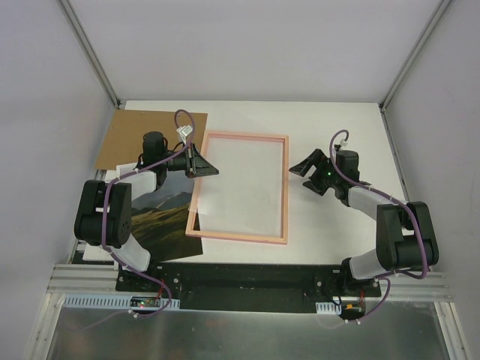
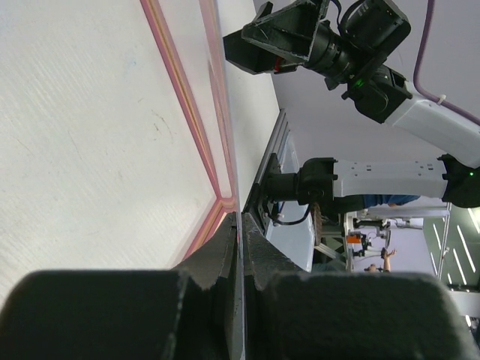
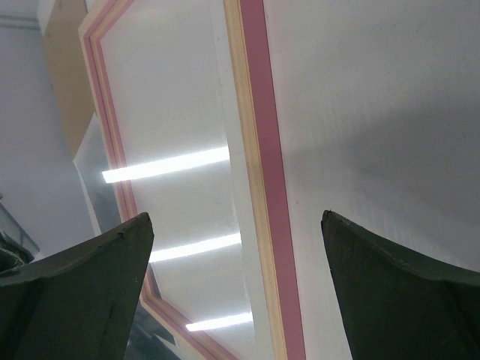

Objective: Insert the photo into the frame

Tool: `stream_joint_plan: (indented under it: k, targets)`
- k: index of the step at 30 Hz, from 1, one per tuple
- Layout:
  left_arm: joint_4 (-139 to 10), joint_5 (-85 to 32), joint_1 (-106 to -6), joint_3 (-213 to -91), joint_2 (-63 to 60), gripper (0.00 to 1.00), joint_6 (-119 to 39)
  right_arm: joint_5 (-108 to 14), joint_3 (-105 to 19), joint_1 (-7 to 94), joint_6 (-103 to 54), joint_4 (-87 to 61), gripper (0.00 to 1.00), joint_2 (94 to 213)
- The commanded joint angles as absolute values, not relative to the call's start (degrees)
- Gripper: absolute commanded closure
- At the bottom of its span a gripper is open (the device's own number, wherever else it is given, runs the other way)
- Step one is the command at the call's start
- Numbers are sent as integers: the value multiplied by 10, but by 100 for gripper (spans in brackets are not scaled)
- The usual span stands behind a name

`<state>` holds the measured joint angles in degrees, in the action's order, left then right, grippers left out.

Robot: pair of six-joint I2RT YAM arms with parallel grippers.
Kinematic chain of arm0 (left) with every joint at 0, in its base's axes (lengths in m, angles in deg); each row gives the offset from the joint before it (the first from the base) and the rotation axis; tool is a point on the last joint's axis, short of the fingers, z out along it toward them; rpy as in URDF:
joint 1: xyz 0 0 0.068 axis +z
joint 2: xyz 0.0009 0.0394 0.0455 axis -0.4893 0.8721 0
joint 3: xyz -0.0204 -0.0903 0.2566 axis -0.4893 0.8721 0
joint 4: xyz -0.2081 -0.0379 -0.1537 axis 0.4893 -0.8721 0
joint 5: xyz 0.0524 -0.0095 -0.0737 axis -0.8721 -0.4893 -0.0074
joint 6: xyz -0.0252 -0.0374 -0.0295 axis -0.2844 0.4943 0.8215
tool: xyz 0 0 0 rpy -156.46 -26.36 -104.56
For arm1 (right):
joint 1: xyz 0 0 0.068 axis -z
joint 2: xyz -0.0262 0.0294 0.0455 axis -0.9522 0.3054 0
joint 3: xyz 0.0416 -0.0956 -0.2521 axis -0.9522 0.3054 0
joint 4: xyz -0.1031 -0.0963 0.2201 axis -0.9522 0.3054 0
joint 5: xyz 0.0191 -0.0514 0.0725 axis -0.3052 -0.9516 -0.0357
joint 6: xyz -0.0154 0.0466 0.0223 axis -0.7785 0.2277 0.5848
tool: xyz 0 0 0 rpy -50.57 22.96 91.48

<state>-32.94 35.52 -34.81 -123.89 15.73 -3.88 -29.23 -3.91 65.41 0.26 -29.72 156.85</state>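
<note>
Left hand [image 2: 240, 225] pressed together by thin pink frame [image 1: 286, 187]; right hand [image 3: 236, 216] spread wide.

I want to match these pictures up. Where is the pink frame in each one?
Top view: the frame lies flat in the middle of the picture.
Left wrist view: the frame shows as a pink edge running from the top down to a corner near the middle.
Right wrist view: the frame fills the left and middle, its pink edge running top to bottom.
Shared landmark: the white table beside the frame.
</note>
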Motion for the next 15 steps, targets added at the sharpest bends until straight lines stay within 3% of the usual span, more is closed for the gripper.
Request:
stream_joint_plan:
  k: [1,15]
  targets:
    - [-289,376,-345,-1231,143,100,-40,-280,-35,658,5,-320,4,1555]
    - [-267,374,-352,-1213,142,100,-27,-279,-35,658,5,-321,4,1558]
